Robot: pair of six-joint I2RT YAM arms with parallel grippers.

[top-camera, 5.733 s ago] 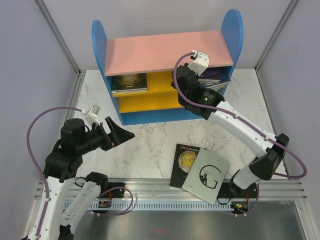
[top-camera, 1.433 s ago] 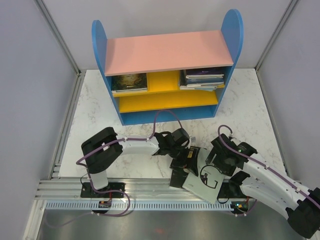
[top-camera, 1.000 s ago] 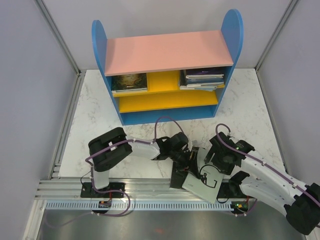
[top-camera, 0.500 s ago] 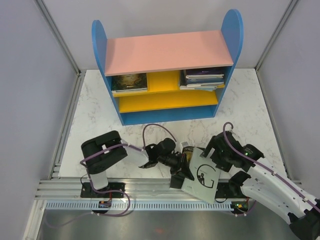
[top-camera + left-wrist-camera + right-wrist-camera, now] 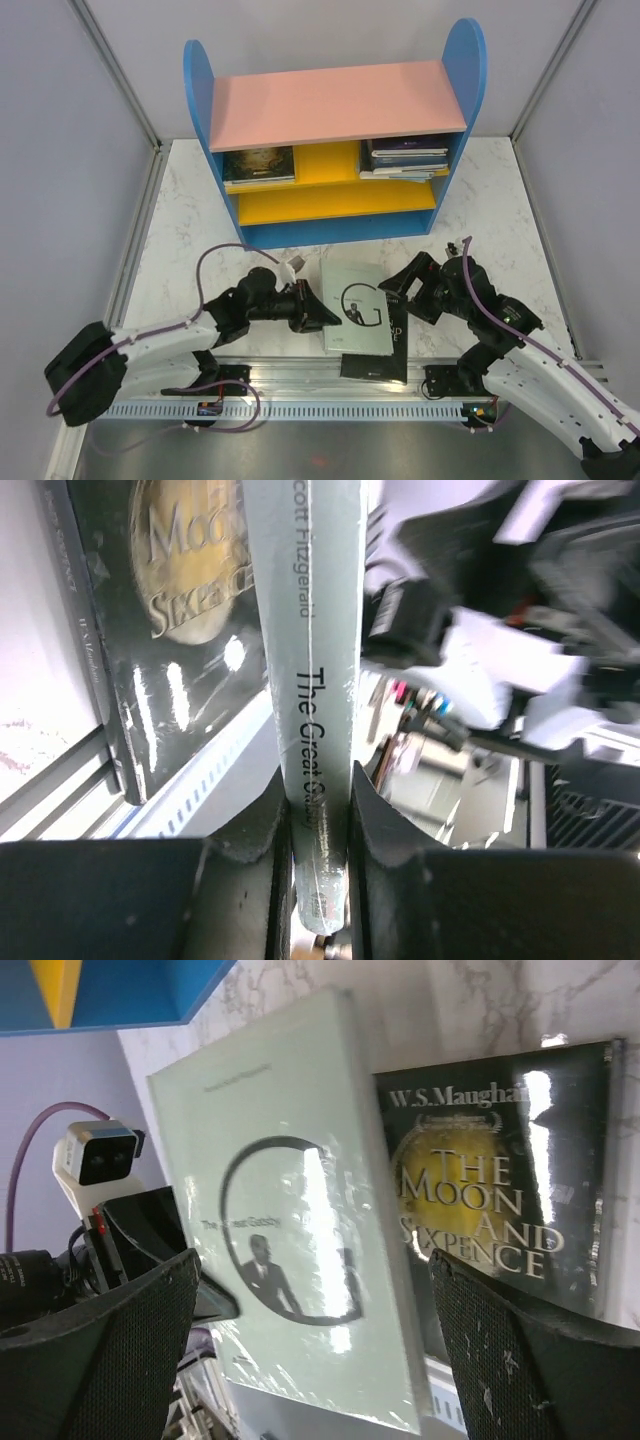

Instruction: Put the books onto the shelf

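My left gripper (image 5: 322, 316) is shut on the spine edge of the pale grey book with the large "G" (image 5: 356, 303). In the left wrist view its jaws (image 5: 320, 820) clamp that spine (image 5: 310, 630). The grey book lies partly over a black book (image 5: 376, 362) near the table's front edge. My right gripper (image 5: 401, 297) stands open just right of the grey book, holding nothing. Its wrist view shows the grey cover (image 5: 290, 1210) and the black cover (image 5: 500, 1180) between its wide fingers (image 5: 100, 1360). The shelf (image 5: 335, 100) stands at the back, with books at the left (image 5: 258, 163) and right (image 5: 405, 155) of its upper level.
Grey walls enclose the marble table (image 5: 190, 230) on three sides. A metal rail (image 5: 300, 385) runs along the front edge by the arm bases. The shelf's blue base (image 5: 130, 990) shows at the top of the right wrist view.
The left gripper closed on the grey book and drew it left and back, uncovering the black book's lower half. The right gripper came down from the shelf to beside the book and opened wider.
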